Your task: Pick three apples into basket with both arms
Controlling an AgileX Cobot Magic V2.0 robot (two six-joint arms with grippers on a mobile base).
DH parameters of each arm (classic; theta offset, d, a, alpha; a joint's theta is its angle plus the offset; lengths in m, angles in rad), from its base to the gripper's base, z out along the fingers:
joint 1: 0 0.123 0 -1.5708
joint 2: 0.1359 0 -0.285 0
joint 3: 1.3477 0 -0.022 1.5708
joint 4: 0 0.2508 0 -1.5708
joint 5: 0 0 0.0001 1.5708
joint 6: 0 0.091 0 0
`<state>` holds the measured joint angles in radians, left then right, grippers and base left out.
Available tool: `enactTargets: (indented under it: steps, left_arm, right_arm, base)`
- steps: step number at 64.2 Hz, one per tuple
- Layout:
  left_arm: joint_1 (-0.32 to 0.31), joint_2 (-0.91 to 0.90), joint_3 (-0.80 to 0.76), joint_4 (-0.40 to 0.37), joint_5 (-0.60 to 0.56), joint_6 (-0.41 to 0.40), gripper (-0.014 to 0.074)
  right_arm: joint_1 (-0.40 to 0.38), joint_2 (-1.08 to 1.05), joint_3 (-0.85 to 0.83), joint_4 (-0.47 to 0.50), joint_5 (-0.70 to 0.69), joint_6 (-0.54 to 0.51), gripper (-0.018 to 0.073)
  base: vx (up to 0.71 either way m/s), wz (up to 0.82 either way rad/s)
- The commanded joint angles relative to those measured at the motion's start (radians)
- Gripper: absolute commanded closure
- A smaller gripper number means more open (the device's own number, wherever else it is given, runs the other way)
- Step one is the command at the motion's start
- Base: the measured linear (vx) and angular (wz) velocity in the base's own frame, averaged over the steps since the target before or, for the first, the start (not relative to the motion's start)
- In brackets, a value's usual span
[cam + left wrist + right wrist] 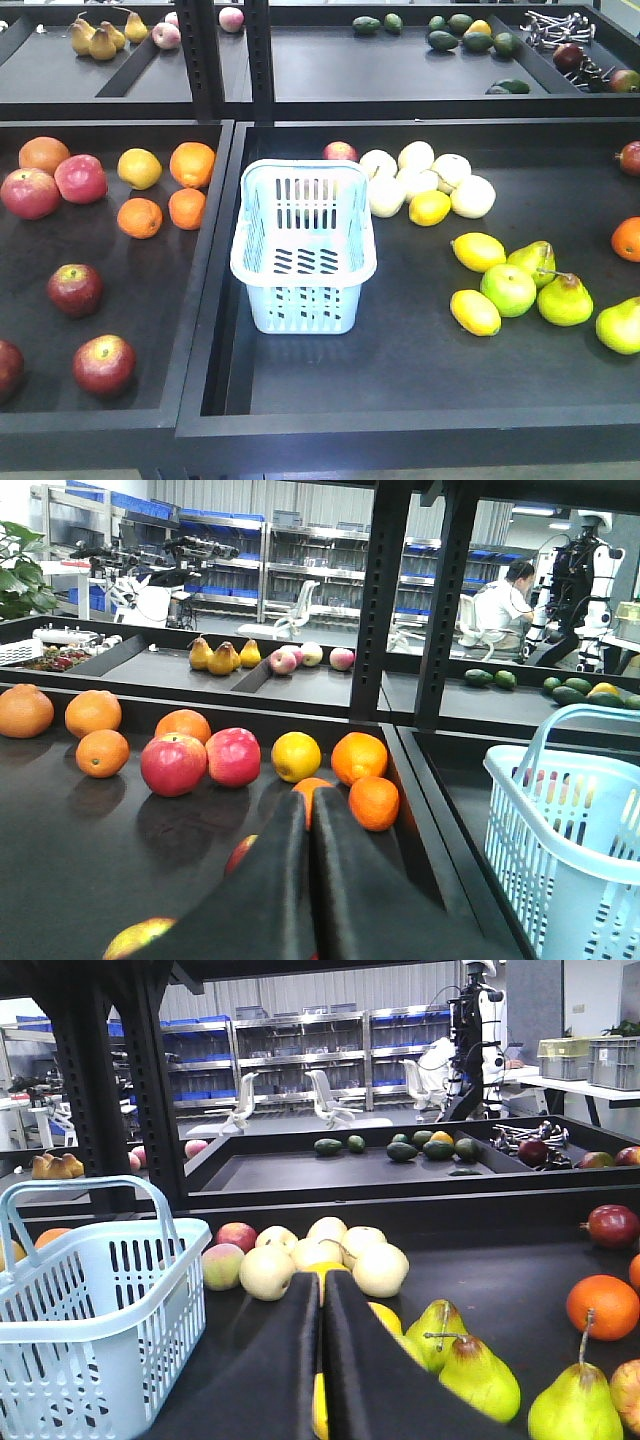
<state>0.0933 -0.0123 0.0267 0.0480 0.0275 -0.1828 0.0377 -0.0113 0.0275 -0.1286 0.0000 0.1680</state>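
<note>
Three dark red apples lie in the left tray: one (75, 290) mid-tray, one (103, 364) near the front, one (6, 368) cut by the left edge. The pale blue basket (303, 250) stands empty at the left end of the right tray. No arm shows in the front view. My left gripper (309, 800) is shut and empty above the left tray; its fingers half hide one apple (241, 851), and another apple (136, 938) lies at the bottom left. The basket (570, 830) is to its right. My right gripper (322, 1280) is shut and empty, with the basket (90, 1310) to its left.
Oranges (190, 165) and two pink-red fruits (55, 185) lie at the back of the left tray. Pale round fruits (430, 180), lemons (478, 252) and green pears (565, 298) fill the right tray. A raised divider (210, 270) separates the trays. Black uprights (232, 60) stand behind.
</note>
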Motion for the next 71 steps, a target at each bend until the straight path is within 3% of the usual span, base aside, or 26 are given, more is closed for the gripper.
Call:
enactTargets:
  steps: [1,71]
  left_arm:
    - [0.001,-0.015,0.004,-0.009,-0.069,-0.005,0.0603]
    - [0.001,-0.015,0.004,-0.009,-0.069,-0.005,0.0603]
  right_arm:
    - [-0.006,-0.013,0.014,-0.009,-0.076,-0.008,0.0564]
    - [-0.006,-0.013,0.014,-0.009,-0.076,-0.008,0.0564]
  base:
    - [0.06,0.0]
    - [0.08,0.0]
